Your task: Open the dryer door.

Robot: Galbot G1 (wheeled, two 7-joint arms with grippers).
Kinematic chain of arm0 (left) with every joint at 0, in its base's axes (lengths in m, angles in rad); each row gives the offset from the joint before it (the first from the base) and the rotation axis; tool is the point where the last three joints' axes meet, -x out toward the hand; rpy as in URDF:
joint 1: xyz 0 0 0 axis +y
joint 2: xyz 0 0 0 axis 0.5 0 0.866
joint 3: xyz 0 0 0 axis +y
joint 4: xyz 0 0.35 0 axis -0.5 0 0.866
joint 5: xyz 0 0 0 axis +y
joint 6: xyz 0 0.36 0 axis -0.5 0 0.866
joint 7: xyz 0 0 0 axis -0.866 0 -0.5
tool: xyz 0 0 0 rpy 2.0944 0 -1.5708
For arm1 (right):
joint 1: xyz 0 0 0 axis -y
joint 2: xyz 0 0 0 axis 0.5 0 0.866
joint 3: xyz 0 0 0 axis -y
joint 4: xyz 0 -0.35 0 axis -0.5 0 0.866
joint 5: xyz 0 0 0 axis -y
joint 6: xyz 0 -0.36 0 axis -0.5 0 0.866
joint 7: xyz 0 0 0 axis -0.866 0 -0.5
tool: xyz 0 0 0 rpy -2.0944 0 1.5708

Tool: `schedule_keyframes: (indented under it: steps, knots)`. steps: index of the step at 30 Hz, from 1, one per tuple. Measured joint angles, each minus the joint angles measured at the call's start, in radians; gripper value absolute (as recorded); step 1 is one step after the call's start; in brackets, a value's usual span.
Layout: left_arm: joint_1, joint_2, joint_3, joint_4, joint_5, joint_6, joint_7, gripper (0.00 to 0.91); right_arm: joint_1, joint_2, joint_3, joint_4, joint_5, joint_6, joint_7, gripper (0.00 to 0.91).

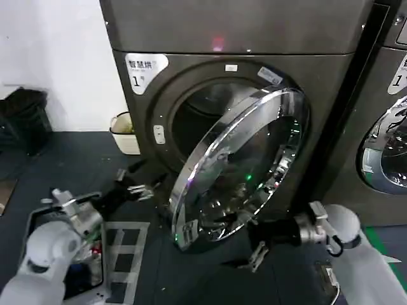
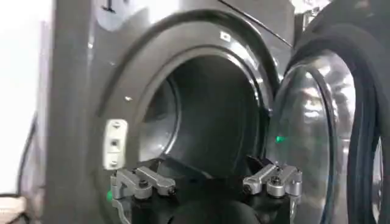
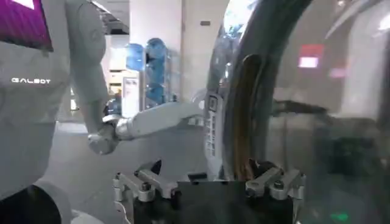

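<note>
The chrome-ringed, dark-glass round dryer door (image 1: 238,168) stands swung partly open from the dark grey dryer (image 1: 191,38), the left gripper (image 1: 145,189) spread wide beside its edge, the right gripper (image 1: 254,257) spread empty beneath, fingertips partly hidden.

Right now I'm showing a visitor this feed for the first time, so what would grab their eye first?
The dryer door, a big chrome-ringed porthole, stands swung partly open in front of the dark drum opening. The left gripper, fingers apart and empty, hangs low beside the door's free edge, facing the opening. The right gripper sits below the door's lower rim, open too.
</note>
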Motion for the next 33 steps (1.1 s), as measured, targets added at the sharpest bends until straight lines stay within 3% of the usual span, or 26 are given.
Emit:
schedule_keyframes:
  steps: [9,20,28,33]
  knots:
    - [-0.061,-0.013,0.087,0.019,0.008,0.015,0.028,0.907,-0.09,-0.027,0.246,-0.019,0.002,0.03,0.0,0.907]
    - [-0.098,-0.019,0.18,0.014,0.044,0.035,0.088,0.907,-0.21,0.041,0.614,-0.04,-0.032,0.049,0.089,0.907]
    - [-0.099,-0.012,0.24,-0.019,0.054,0.04,0.102,0.907,-0.286,0.054,0.88,-0.044,0.119,0.106,0.31,0.907]
    - [-0.1,-0.006,0.279,-0.029,0.058,0.025,0.107,0.907,-0.313,0.052,0.99,-0.043,0.146,0.152,0.521,0.907]
